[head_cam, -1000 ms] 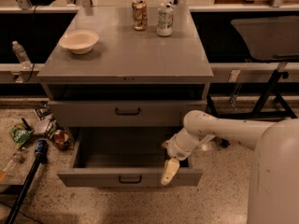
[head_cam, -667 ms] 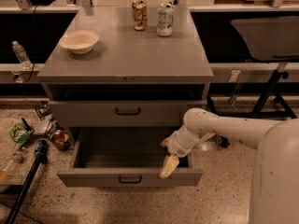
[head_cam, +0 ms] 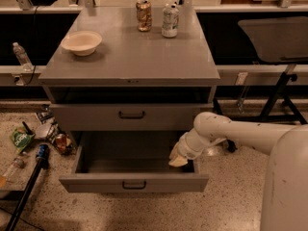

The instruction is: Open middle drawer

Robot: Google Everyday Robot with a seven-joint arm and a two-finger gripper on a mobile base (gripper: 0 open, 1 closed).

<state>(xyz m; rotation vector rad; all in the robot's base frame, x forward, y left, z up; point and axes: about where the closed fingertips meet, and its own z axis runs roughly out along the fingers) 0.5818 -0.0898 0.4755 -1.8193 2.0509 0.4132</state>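
Note:
The middle drawer (head_cam: 134, 183) is pulled far out of the grey cabinet. Its low flat front carries a small black bar handle (head_cam: 134, 185), and its inside looks empty. My gripper (head_cam: 179, 160) hangs over the right side of the open drawer, just behind the front panel and near the right wall. It holds nothing that I can see. My white arm (head_cam: 240, 131) reaches in from the right. Above the open drawer, the taller-fronted drawer (head_cam: 131, 115) is shut. The lowest drawer is hidden under the open one.
On the cabinet top (head_cam: 130, 57) stand a bowl (head_cam: 81, 42) and two cans (head_cam: 144, 15) (head_cam: 170, 19). Litter and a can (head_cam: 53, 136) lie on the floor to the left, with a blue-handled pole (head_cam: 30, 182). A black stand (head_cam: 279, 93) is at the right.
My gripper has moved back from the drawer's front right edge to a spot over its right interior. The drawer has stayed open in the same place.

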